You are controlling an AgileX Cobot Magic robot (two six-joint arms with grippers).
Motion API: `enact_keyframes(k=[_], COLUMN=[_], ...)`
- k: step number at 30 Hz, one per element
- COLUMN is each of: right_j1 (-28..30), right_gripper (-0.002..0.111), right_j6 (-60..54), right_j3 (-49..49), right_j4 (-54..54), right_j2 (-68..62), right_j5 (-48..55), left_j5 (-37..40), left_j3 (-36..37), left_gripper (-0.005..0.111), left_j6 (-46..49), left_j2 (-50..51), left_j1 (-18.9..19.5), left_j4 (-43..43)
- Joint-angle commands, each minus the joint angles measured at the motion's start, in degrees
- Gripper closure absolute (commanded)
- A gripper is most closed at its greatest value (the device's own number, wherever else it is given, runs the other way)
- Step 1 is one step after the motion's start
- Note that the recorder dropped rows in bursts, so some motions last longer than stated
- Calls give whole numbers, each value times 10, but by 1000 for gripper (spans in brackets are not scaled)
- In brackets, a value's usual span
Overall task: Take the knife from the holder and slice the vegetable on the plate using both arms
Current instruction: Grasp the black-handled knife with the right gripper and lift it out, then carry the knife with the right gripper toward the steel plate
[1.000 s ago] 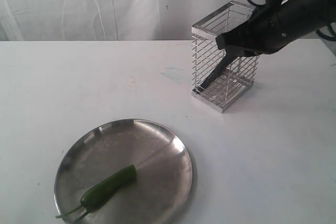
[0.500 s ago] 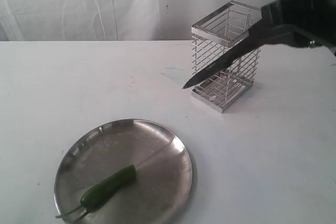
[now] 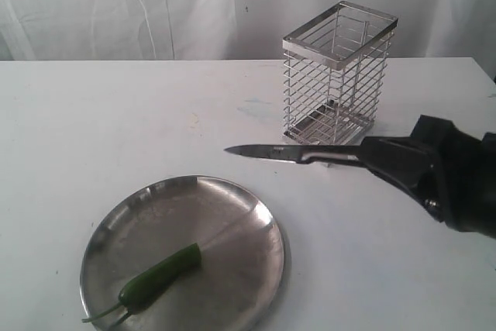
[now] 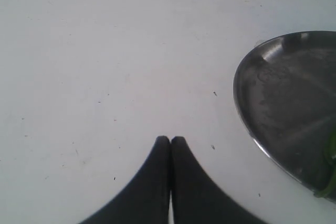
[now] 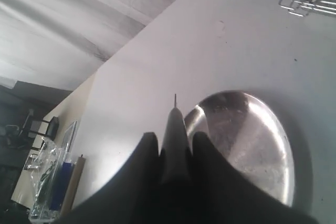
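Observation:
My right gripper (image 3: 372,159) is shut on the knife (image 3: 283,152), which lies level above the table with its tip pointing left, in front of the empty chrome wire holder (image 3: 335,75). In the right wrist view the knife (image 5: 175,135) sticks out between my fingers (image 5: 148,148) toward the plate (image 5: 262,140). The green chili (image 3: 159,275) lies on the steel plate (image 3: 240,222) at front left, stem toward the front edge. My left gripper (image 4: 170,139) is shut on nothing, low over bare table beside the plate (image 4: 273,93); it is out of the exterior view.
White tabletop all round, with a white curtain behind it. A faint bluish stain (image 3: 252,106) marks the table left of the holder. Off the table's far side the right wrist view shows dark furniture and a blue object (image 5: 58,182).
The right arm lifted the knife out of the holder, swung it down and forward, and now holds it level below and in front of the holder. The chili and plate have not moved.

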State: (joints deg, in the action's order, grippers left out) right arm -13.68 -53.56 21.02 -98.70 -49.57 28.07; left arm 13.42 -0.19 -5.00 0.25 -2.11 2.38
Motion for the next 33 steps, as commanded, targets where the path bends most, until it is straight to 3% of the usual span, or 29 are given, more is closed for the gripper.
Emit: enact_keyframes(k=[1, 5, 14, 19, 28, 33], right_j1=[-1, -1, -1, -1, -1, -1], right_gripper=[108, 108, 108, 108, 108, 108], right_j6=[-19, -80, -335, -341, -373, -374], right_j3=[-22, -24, -21, -21, -22, -22], right_j4=[-12, -12, -12, 20, 57, 57], right_j2=[-7, -12, -16, -16, -16, -16], right_j5=[-1, -3, -2, 6, 135, 131], left_j5=[-2, -2, -2, -2, -2, -2], left_j3=[2, 2, 2, 2, 2, 2], left_gripper=[107, 107, 107, 107, 107, 107], left_j6=[1, 1, 1, 1, 1, 1], left_j2=[-3, -3, -3, -3, -3, -3], left_j1=[-3, -3, -3, -3, -3, -3], left_j4=[-6, -6, -6, -6, -6, -6])
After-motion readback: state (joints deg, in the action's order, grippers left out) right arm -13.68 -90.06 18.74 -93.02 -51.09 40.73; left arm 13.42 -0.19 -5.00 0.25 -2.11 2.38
